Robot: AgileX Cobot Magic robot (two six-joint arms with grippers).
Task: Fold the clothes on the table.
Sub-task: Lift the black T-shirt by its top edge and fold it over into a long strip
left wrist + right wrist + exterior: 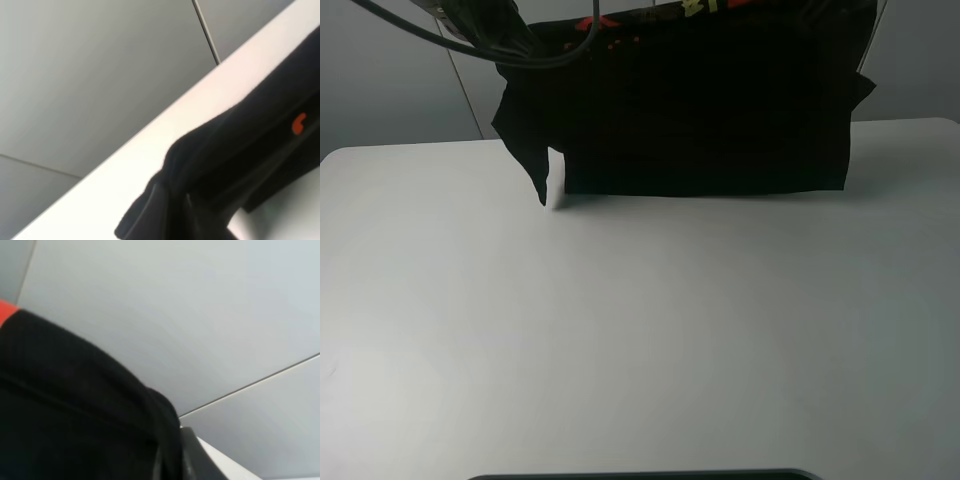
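The black T-shirt (700, 120) hangs over the tabletop (640, 330); the wrist views show the left claw (172, 212) and right claw (174, 462) gripping it.

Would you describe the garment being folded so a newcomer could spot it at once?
Start from the wide white table; over its far side hangs a black T-shirt, held up by its top edge. It is the only dark cloth there, with red and yellow print near the top.

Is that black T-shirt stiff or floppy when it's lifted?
Probably floppy: the T-shirt hangs in a limp sheet, its sleeve drooping to a point. Pushed on the table, it would probably wrinkle rather than slide; the left wrist view shows soft folds.
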